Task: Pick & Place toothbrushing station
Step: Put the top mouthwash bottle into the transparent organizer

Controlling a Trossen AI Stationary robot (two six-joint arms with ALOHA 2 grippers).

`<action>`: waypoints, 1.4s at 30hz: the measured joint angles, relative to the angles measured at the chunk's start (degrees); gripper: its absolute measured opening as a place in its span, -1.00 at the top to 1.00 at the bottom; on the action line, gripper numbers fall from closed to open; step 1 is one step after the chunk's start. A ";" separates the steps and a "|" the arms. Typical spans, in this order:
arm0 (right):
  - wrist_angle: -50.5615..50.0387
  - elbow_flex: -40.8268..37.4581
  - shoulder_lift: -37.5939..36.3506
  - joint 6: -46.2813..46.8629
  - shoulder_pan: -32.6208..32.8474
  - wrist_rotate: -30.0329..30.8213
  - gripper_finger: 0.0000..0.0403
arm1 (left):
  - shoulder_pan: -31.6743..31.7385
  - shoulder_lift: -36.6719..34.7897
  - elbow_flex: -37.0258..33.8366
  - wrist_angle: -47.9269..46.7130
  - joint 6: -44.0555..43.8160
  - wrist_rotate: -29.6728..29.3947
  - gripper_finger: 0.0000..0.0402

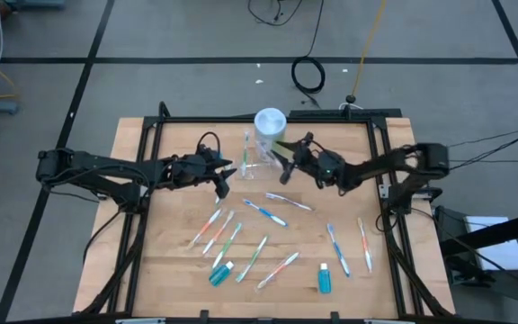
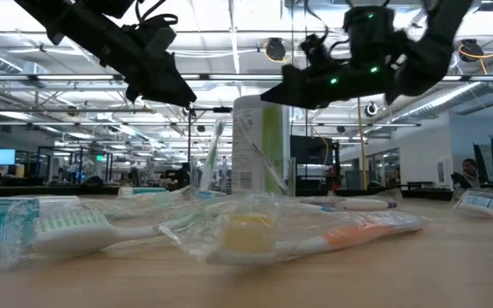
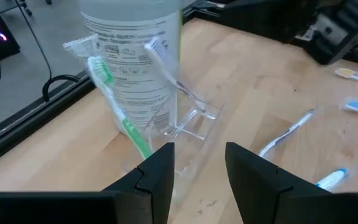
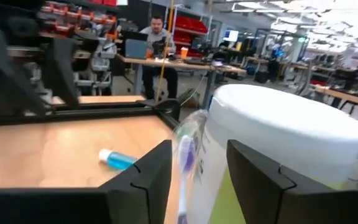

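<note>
My right gripper (image 1: 285,160) hangs above the table with its fingers spread and nothing pinched between them. In the right wrist view a wrapped toothbrush with a purple head (image 4: 186,158) stands right in the gap ahead of my fingertips, leaning on the white-lidded canister (image 1: 269,125) just past them. That canister stands beside the small clear cup (image 3: 188,121), where a green-bristled toothbrush (image 3: 118,106) and another wrapped one also lean.

My left gripper (image 1: 222,183) hovers across the cup from me, fingers likewise parted and empty, pointed at the same cup and canister.

Further out toward the near edge of the wooden table (image 1: 349,279) lie the other toothbrushes (image 1: 265,211) scattered flat in their wrappers, with a blue tube (image 1: 324,278) and a teal one (image 1: 220,272) among them.

The risk, as I judge it: both of us crowd one small spot. A fingertip could catch a crinkly wrapper and drag a leaning brush out, or nudge the light cup over, and the two grippers could clip each other.
</note>
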 joint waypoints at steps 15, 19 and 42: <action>-9.69 -20.91 -20.34 12.47 7.95 -1.56 0.29 | -0.39 0.00 0.00 -0.06 -1.48 2.09 0.26; -9.77 -25.43 -20.88 16.12 8.10 -3.72 0.29 | -0.54 0.00 0.00 -0.18 -1.91 2.53 0.26; -10.15 -28.14 -20.86 17.65 8.07 -3.75 0.29 | -0.54 0.26 -0.02 -19.27 -20.12 -3.14 0.26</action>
